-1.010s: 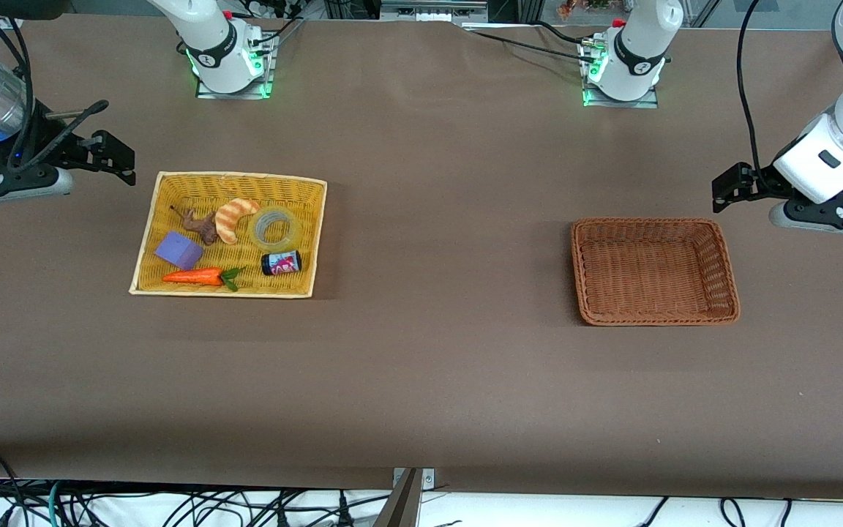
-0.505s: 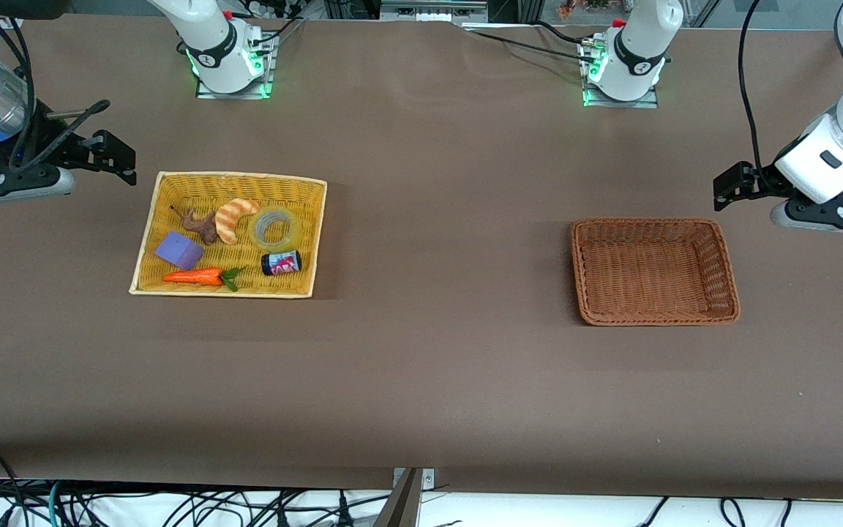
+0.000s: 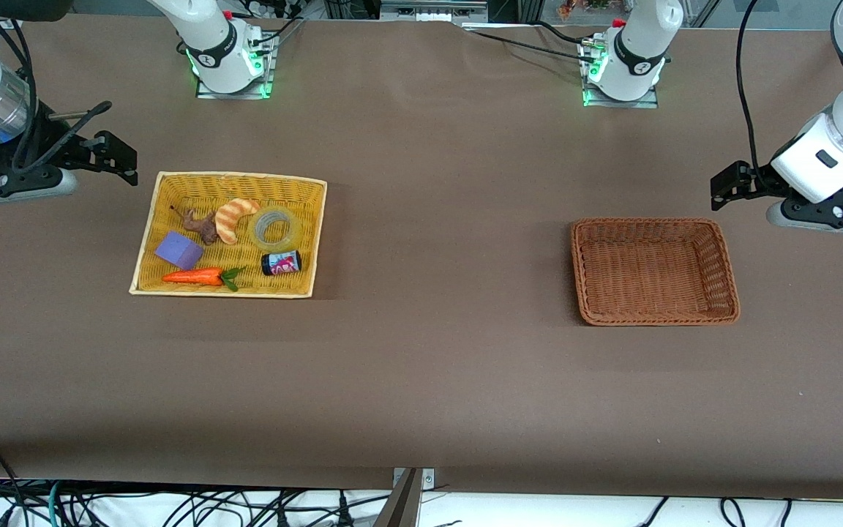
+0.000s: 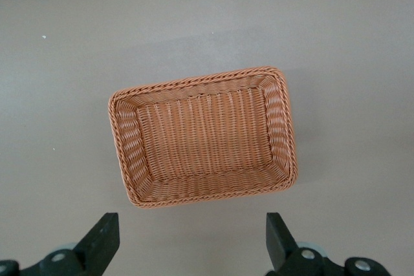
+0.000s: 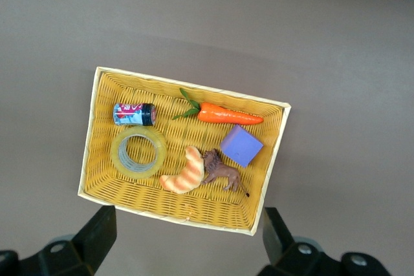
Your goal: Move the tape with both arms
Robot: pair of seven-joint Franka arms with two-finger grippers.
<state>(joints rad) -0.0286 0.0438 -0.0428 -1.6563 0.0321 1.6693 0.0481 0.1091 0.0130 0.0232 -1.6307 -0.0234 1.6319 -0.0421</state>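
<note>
Tape [image 3: 276, 227] in yellow basket [image 3: 173, 287], fully visible

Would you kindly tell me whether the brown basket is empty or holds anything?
Empty: the brown basket shows only bare weave in both the front and left wrist views.

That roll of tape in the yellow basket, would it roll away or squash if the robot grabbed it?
Probably neither. The tape roll lies flat on the yellow basket floor, so a push would likely slide it, not roll it. Its grey core suggests a stiff ring. The glossy side may be slightly slippery, and the black can beside it could get nudged.
</note>
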